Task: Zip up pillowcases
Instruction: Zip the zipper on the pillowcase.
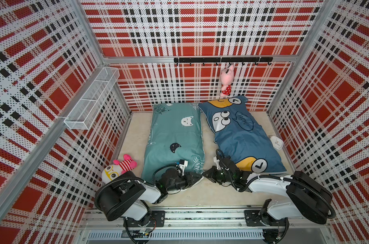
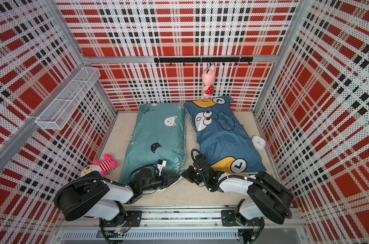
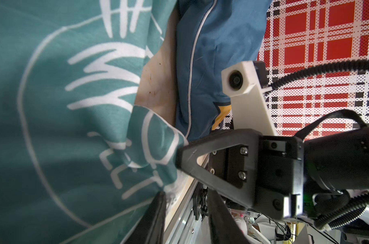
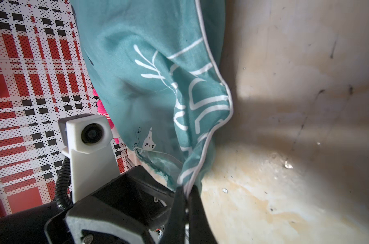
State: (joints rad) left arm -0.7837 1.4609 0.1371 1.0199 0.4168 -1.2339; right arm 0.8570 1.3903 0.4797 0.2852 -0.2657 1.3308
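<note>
Teal pillowcase point(image 1: 173, 139) lies on the counter point(image 1: 200, 192) w/ its near corner between both arms; blue pillowcase point(image 1: 240, 135) sits just beside it, untouched. Your right gripper point(image 4: 186, 191) has its jaws clamped on the teal corner's white piping. Left gripper point(image 3: 185, 196) is at the same near edge, jaws partly apart, nothing clearly in them. Fabric's soft, light and floppy, so it'll bunch and slide if you pull w/o tension. Probably best to hold the piped corner taut and take the zip pull on that near hem; I can't make out the pull itself.
</note>
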